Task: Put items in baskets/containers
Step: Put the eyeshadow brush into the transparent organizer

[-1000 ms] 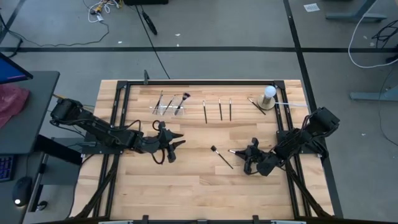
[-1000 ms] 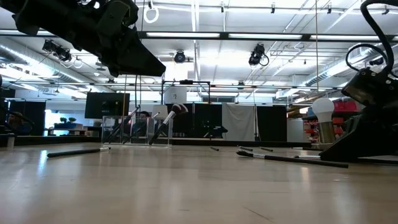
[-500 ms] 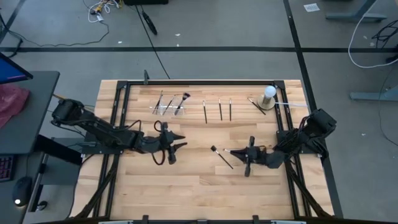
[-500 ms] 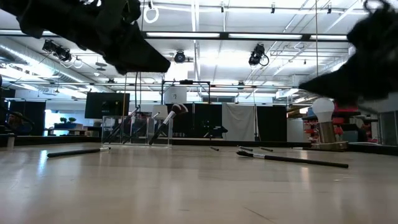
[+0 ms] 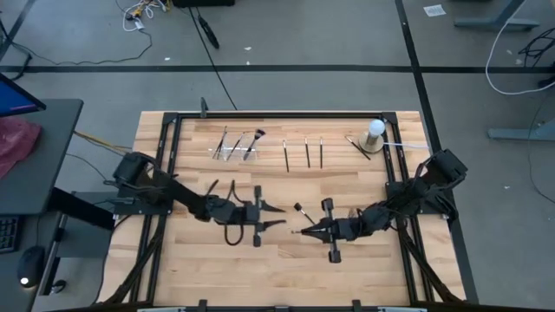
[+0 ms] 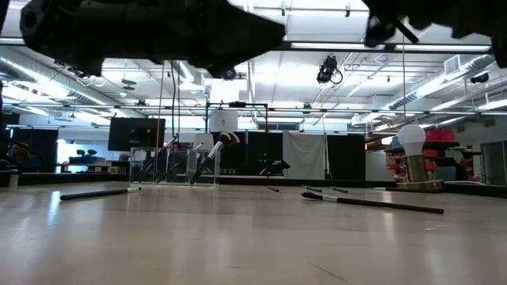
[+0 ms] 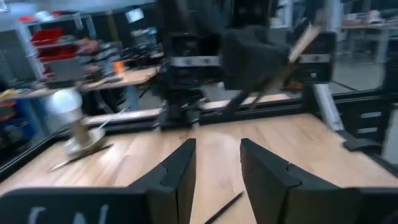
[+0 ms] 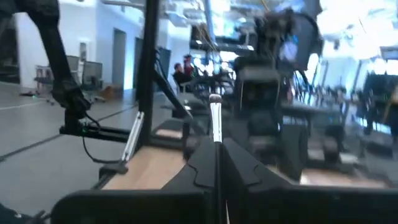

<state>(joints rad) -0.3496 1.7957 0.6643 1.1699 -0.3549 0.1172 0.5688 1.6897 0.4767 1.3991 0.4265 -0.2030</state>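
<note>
Pale wood planks make up the table (image 5: 217, 269), and the nearest action is at its middle, where the two arms reach in from either side and almost meet. The right gripper (image 5: 299, 230) points toward the left arm, its fingers pressed together on a thin makeup brush (image 8: 215, 115) whose silvery ferrule sticks out past the tips. Just beside it, a little farther back, a loose brush (image 5: 300, 209) lies flat on the wood with its dark tuft showing. Facing these, the left gripper (image 5: 277, 217) hangs above the boards with its fingers (image 7: 180, 168) spread and nothing between them. Farther back, a row of three brushes (image 5: 306, 152) lies side by side, well apart from both grippers. To their left stands the clear plastic holder (image 5: 234, 149), hard to make out against the wood, with a few brushes leaning inside it. At the far right corner a white bulb-shaped object (image 5: 375, 130) sits on a round base, with another dark brush (image 5: 357, 146) and a thin pale stick (image 5: 406, 146) lying near it.
</note>
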